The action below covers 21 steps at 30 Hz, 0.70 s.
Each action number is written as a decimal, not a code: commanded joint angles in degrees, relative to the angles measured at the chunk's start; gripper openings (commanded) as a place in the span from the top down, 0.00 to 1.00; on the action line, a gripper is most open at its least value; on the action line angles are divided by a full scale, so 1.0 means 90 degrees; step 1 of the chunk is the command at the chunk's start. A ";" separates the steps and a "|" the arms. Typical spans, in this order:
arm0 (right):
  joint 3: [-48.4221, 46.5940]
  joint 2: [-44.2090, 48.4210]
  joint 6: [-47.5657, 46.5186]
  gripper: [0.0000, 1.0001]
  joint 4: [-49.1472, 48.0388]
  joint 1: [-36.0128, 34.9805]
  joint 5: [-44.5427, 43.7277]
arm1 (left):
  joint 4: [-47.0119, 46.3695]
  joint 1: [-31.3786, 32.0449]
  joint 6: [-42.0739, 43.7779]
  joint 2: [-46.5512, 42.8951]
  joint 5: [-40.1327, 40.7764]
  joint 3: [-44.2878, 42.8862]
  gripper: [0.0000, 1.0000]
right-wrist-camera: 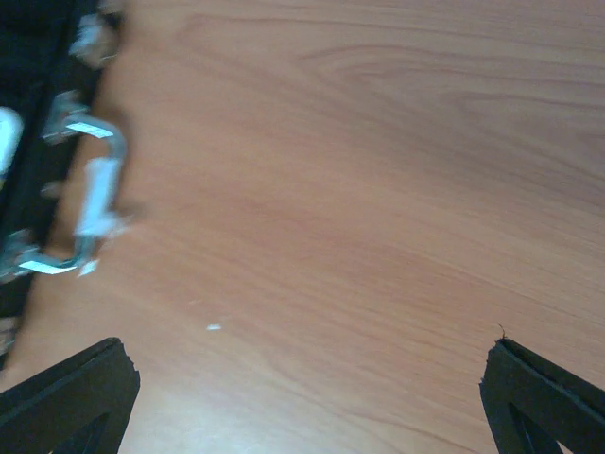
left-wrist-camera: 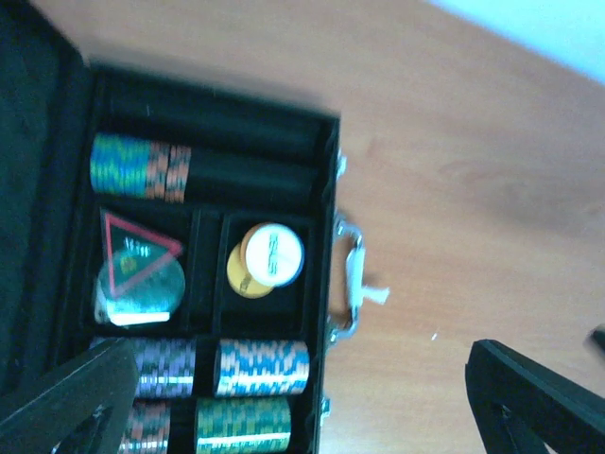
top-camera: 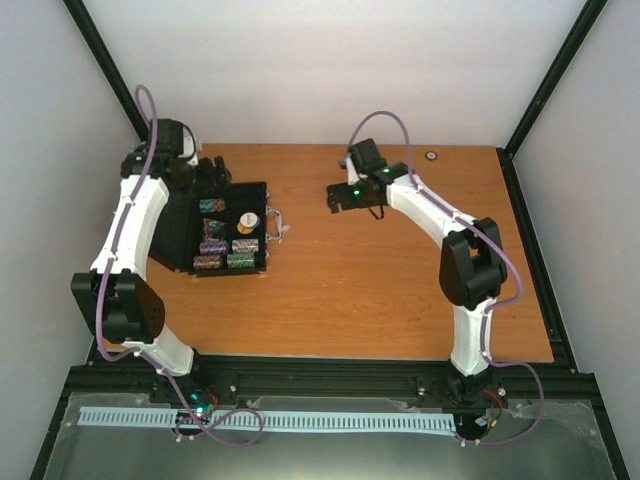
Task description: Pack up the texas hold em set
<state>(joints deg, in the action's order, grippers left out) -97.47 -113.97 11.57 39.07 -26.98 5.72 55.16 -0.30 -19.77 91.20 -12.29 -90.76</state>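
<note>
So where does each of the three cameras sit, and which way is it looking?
Top view: fixed above and behind the robot, looking down on the table and open case; left arm and right arm both show.
Left wrist view: rides the left arm, looking down into the case at chip stacks; the open left gripper frames the bottom corners.
Right wrist view: rides the right arm, looking down at bare wood beside the case; the open right gripper shows likewise.
Shared: both wrist views catch the case's silver handle.
</note>
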 commanded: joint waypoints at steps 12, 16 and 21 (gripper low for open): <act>-0.1675 -0.1299 -0.0320 0.00 0.0861 -0.1448 0.1426 | 0.0693 -0.0718 -0.0366 -0.1252 0.4170 -0.1180 0.00; -0.1312 -0.1038 -0.0317 0.00 0.0769 -0.1527 0.1462 | 0.0287 -0.1510 -0.0456 -0.0974 0.3042 -0.0779 0.00; -0.0666 -0.0549 -0.0271 0.00 0.0564 -0.1533 0.1222 | 0.0112 -0.1816 -0.0268 -0.0509 0.2677 -0.0899 0.00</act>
<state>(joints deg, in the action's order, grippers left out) -107.42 -124.90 8.45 45.41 -40.18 17.56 58.63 -15.25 -22.61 84.49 15.73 -98.26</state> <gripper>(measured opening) 0.999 0.998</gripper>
